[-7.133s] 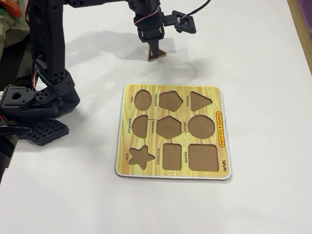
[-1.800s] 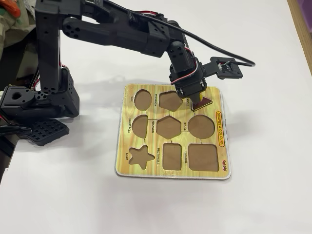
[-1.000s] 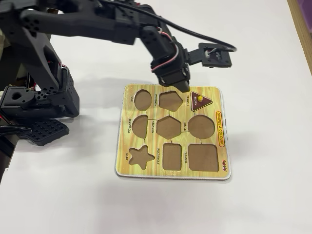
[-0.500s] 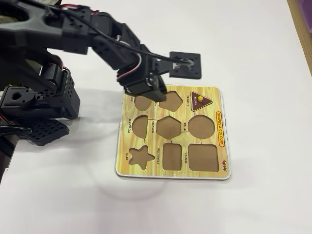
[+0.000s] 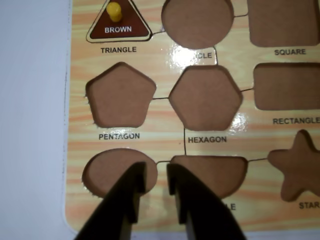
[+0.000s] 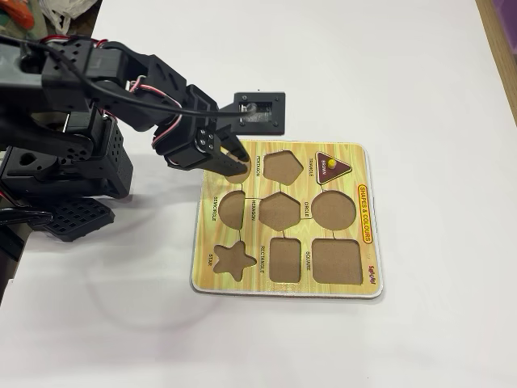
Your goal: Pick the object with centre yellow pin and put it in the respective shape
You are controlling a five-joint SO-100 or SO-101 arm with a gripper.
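Note:
The dark brown triangle piece (image 5: 118, 29) with its yellow knob (image 5: 114, 10) lies flat inside the cutout labelled TRIANGLE on the yellow wood-grain board (image 5: 160, 125). In the fixed view the piece (image 6: 332, 166) sits at the board's (image 6: 355, 153) upper right. My gripper (image 5: 156, 172) hovers over the board's opposite end, between the oval and semicircle cutouts. Its black fingers (image 5: 131, 192) stand a little apart with nothing between them. In the fixed view the gripper (image 6: 238, 165) is over the oval cutout, well left of the triangle piece.
The pentagon (image 5: 121, 95), hexagon (image 5: 206, 97), circle (image 6: 334, 210), star (image 6: 233, 259), rectangle and square cutouts hold no pieces. The arm's black base (image 6: 65, 174) fills the left side of the fixed view. White tabletop surrounds the board.
The arm has moved over the board and risen, from above the board's top edge to the oval cutout. The triangle piece has been placed in its cutout.

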